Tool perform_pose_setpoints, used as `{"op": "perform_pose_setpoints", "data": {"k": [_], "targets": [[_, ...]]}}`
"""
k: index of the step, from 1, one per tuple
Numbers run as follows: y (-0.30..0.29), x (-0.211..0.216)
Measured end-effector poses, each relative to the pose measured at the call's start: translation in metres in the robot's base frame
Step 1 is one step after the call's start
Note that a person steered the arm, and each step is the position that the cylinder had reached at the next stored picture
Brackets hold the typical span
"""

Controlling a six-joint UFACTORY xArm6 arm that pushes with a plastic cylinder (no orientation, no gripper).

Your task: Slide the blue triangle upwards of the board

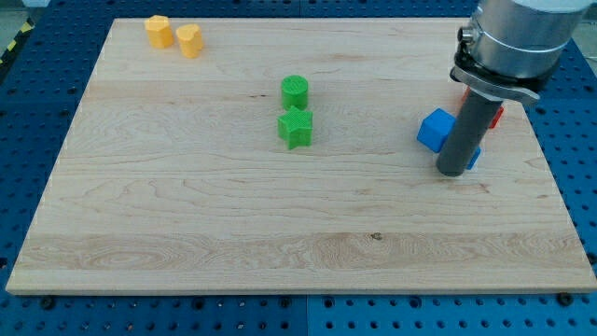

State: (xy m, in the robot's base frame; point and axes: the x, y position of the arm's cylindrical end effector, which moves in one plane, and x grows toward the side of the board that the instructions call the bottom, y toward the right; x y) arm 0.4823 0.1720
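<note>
Wooden board [280, 224] on a blue perforated table [28, 103]. No gripper here, only a dark rod, so no open or closed state to tell.

My tip [453, 172] down on the board toward the view's right, at about 3 o'clock from the board's centre. Right against it, at 10 o'clock from the tip, a blue block [435, 130], touching the rod's side. More blue showing at 3 o'clock of the rod, low beside the tip [475, 157]; cannot tell whether one block or two, the rod covering the join. Shape not clearly a triangle from this angle: visible face blocky, with a corner toward 9 o'clock. Pointing direction and long axis not readable, too much hidden behind the rod.

Red block [495, 116] at 1 o'clock from the tip, mostly covered by the arm, shape unclear.

Near the board's centre, a green cylinder [295, 91], and just at 6 o'clock from it a green star [295, 128], the two nearly touching. Both well apart from the tip, at 9 to 10 o'clock from it.

Far off at 10 o'clock, by the board's upper left corner, two yellow-orange blocks side by side: the left one [159, 31] and the right one [189, 40], close together, shapes rounded but not certain.
</note>
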Motion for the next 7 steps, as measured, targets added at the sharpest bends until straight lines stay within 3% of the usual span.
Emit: {"op": "perform_pose_setpoints", "data": {"k": [3,7], "targets": [[0.033,0.040],[0.036,0.003]]}}
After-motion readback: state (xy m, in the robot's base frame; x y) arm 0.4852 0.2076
